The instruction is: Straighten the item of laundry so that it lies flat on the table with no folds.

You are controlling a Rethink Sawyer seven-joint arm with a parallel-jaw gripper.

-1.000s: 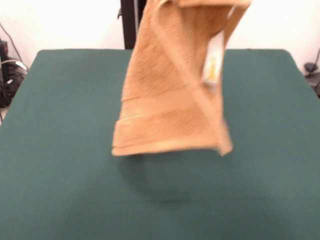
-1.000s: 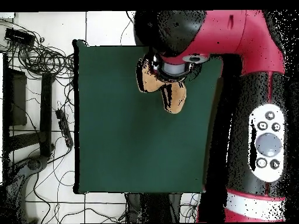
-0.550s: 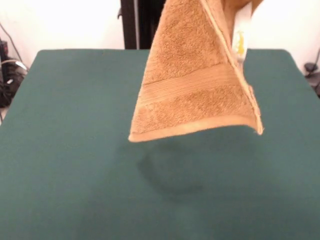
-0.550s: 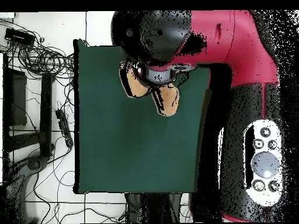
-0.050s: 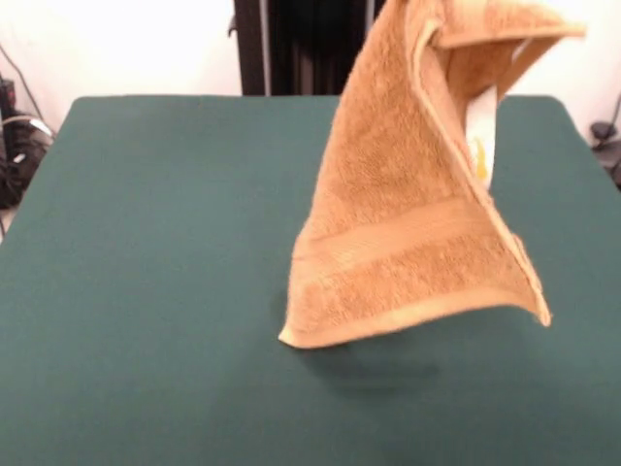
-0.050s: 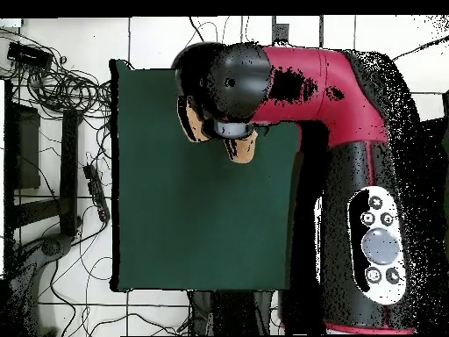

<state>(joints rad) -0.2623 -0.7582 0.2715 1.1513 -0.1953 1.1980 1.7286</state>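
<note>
The item of laundry [image 5: 408,243], an orange-tan towel, hangs folded from above the top edge of the front view. A woven band crosses it near its lower hem, and a white tag [image 5: 480,136] shows on its right side. Its lower left corner is at or just over the table [image 5: 146,243]; I cannot tell whether it touches. From overhead, only bits of the towel [image 6: 195,123] show beside the arm's wrist [image 6: 228,83], above the green table [image 6: 193,219]. The gripper is hidden, above the picture in front and under the wrist from overhead. The towel hangs from it.
A black column [image 5: 291,49] stands behind the table's far edge. Cables [image 5: 15,146] lie off the left side in the front view. From overhead, a tangle of cables and a power strip [image 6: 92,189] lie on the floor left of the table.
In the front view the towel has swung to the right and come down, so its lower hem is now close to the table. From overhead the arm's wrist has shifted left.
</note>
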